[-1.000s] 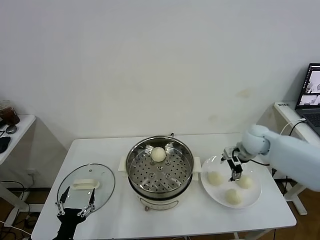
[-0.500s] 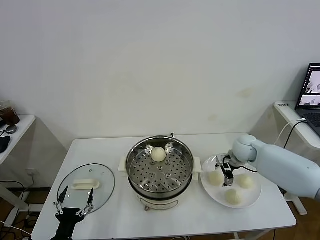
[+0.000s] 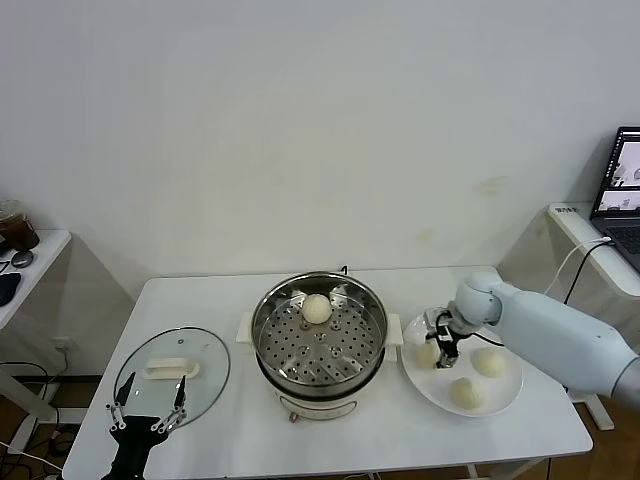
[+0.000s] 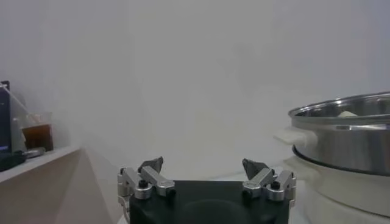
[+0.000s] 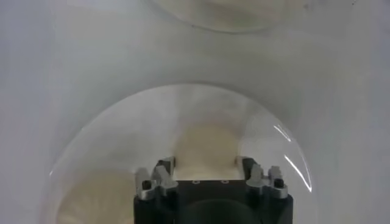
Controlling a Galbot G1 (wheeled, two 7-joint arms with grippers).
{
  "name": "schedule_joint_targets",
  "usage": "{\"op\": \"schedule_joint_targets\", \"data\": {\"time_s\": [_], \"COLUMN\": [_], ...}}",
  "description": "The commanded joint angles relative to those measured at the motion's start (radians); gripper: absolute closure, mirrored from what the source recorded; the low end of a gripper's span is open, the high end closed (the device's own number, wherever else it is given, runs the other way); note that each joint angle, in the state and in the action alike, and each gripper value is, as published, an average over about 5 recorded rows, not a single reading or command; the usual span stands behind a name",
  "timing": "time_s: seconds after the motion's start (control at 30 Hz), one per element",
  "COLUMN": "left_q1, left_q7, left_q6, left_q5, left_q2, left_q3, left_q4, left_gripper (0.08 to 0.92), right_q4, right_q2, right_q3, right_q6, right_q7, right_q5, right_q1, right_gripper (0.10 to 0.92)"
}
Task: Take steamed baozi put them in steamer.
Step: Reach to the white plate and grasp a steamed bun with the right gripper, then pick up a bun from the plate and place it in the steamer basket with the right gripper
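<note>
The left hand hangs low at the white worktop's near left edge, fingers spread wide. Beyond it lies a round glass lid. On the flat white plate sit three cream-white baozi; the right hand clamps one round bun. A fourth bun rests inside the shiny steel steamer.

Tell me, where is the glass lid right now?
In the head view the glass lid lies flat on the table's left side, beside the steamer, with the left pincer over its near edge.
</note>
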Motion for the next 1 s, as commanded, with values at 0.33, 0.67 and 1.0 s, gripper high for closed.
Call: {"op": "schedule_joint_targets", "data": {"time_s": [0.33, 0.67, 1.0], "left_q1": [-0.007, -0.057, -0.072], "left_q7": [-0.002, -0.001, -0.013], "left_q6": [0.002, 0.014, 0.045], "left_q5": [-0.003, -0.011, -0.007], "left_q2": [0.005, 0.032, 0.05], "left_q3": [0.01, 0.051, 0.047], "left_q4": [-0.002, 0.005, 0.014], "left_gripper": [0.177, 0.177, 0.177], "right_q4": [0.13, 0.301, 0.453], "right_q2": [-0.144, -0.121, 0.147], "right_q3": [-0.091, -0.519, -0.597], "right_q6": [-0.011, -0.071, -0.327], "right_q7": [-0.015, -0.016, 0.157], "right_q5": [0.132, 0.462, 0.789], "right_q1": [0.224, 0.895, 0.948], "right_gripper": [0.554, 0.545, 0.54]}}
